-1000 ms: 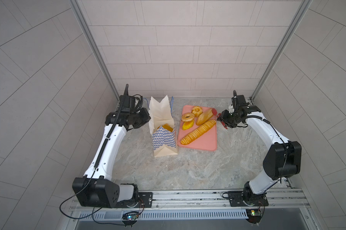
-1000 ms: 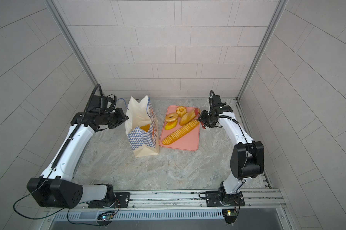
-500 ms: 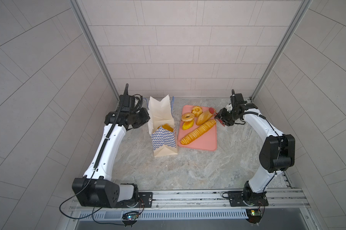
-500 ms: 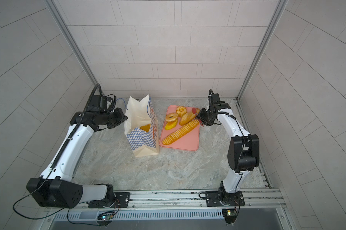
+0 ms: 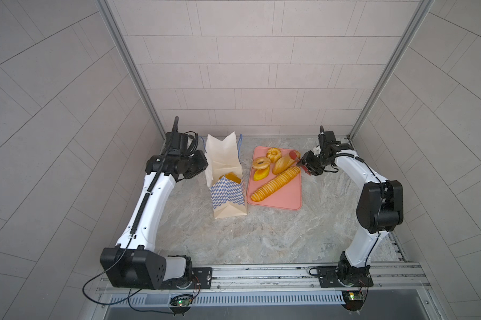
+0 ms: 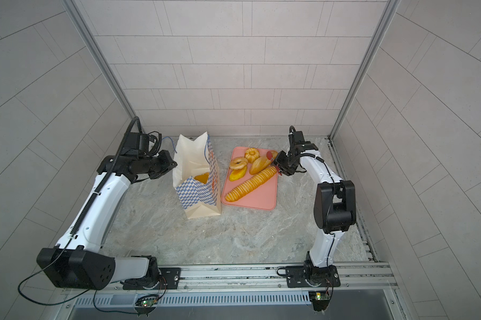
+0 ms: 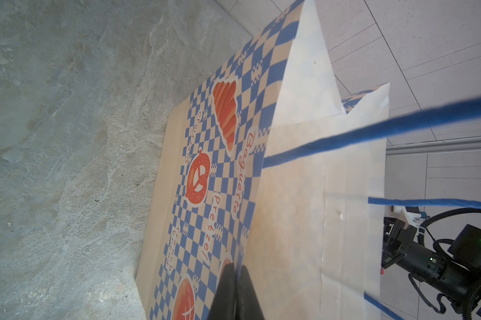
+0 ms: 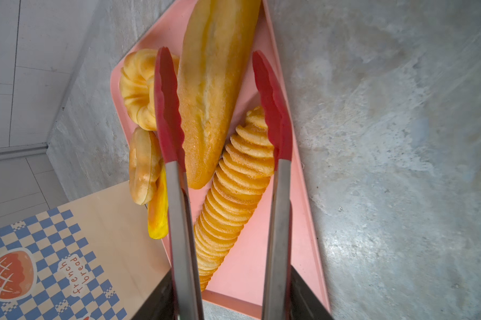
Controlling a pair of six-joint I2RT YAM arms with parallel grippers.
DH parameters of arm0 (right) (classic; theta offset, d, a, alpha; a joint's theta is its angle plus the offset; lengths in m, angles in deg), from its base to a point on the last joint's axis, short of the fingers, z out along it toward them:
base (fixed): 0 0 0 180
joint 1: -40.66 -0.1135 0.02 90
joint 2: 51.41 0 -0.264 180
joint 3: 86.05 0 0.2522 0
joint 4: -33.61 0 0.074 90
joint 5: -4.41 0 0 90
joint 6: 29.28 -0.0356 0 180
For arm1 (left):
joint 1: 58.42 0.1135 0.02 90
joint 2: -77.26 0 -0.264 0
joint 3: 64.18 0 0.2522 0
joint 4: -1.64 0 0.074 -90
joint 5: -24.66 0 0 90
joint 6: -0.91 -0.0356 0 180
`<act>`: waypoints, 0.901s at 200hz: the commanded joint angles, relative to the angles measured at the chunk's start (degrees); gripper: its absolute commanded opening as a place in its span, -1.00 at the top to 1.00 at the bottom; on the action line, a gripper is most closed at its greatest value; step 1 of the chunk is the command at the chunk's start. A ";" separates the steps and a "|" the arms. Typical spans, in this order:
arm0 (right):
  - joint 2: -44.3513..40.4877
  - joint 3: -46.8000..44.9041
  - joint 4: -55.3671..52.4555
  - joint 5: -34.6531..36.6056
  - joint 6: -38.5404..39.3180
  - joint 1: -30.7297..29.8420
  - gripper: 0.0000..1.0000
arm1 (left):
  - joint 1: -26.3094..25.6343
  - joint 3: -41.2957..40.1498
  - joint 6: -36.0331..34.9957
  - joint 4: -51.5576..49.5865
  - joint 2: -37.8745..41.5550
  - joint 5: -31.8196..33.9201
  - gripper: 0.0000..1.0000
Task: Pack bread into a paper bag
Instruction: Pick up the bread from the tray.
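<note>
The smooth oval loaf [image 8: 211,91] lies at the far right of the pink tray [image 5: 286,199]. Its long axis runs near-left to far-right, roughly parallel to the ridged baguette [image 5: 275,184] just nearer. The red tongs [image 8: 168,110] straddle it lengthwise, blades spread wider than the loaf. The right tool [image 5: 310,163], on the nearer arm, clamps the tongs' steel arms from the loaf's far-right end. A squeeze should therefore bite across the loaf's width. The carry would then go left, over the ring doughnut [image 5: 260,163], to the paper bag [image 5: 228,194], which stands upright on the desk [image 5: 261,243] just left of the tray with one golden piece [image 5: 231,178] inside. The left tool [image 7: 236,273] is pinched shut on the bag's left rim.
</note>
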 commanded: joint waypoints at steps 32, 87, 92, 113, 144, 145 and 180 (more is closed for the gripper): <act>2.88 3.42 1.57 -1.30 -1.48 0.38 -0.13 | -0.27 1.52 -1.14 -2.64 -0.11 0.76 1.00; 5.43 4.91 2.88 -2.53 -2.79 0.53 -0.14 | -0.27 1.78 -1.38 -2.99 -0.20 1.12 1.00; 5.74 5.00 2.89 -2.70 -2.88 0.49 -0.14 | -0.27 1.86 -1.40 -3.10 -0.20 1.07 1.00; 6.45 5.03 3.49 -2.92 -3.57 0.53 -0.14 | -0.27 1.87 -1.49 -3.19 -0.22 1.26 1.00; 7.06 5.33 4.03 -3.08 -3.80 0.53 -0.13 | -0.27 1.96 -1.49 -3.25 -0.22 1.38 1.00; 7.11 5.35 4.03 -3.08 -3.80 0.54 -0.13 | -0.27 1.96 -1.49 -3.23 -0.21 1.43 1.00; 7.68 5.94 4.21 -3.56 -3.89 0.71 -0.04 | -0.27 1.96 -1.49 -3.37 -0.21 1.49 1.00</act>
